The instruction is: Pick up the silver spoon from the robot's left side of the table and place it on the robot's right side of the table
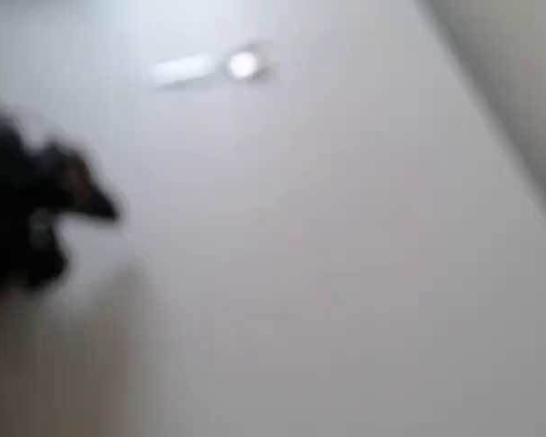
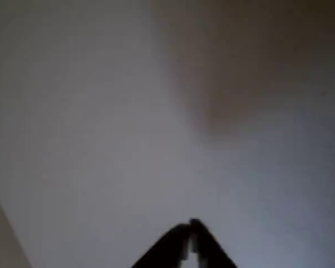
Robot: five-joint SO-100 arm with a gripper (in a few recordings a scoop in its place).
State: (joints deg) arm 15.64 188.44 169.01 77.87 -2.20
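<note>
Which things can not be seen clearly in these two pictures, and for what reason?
- Silver spoon, overhead view: only a pale blur on the table; which way up the bowl faces is lost to the unsharp focus.
- Gripper, overhead view: a dark smear cut by the left edge; the blur merges its outline.
- Gripper, wrist view: the fingers are cut by the bottom edge; only the tips, close together, show.

Black fingers (image 2: 191, 226) pressed together (tips touching), empty.
</note>
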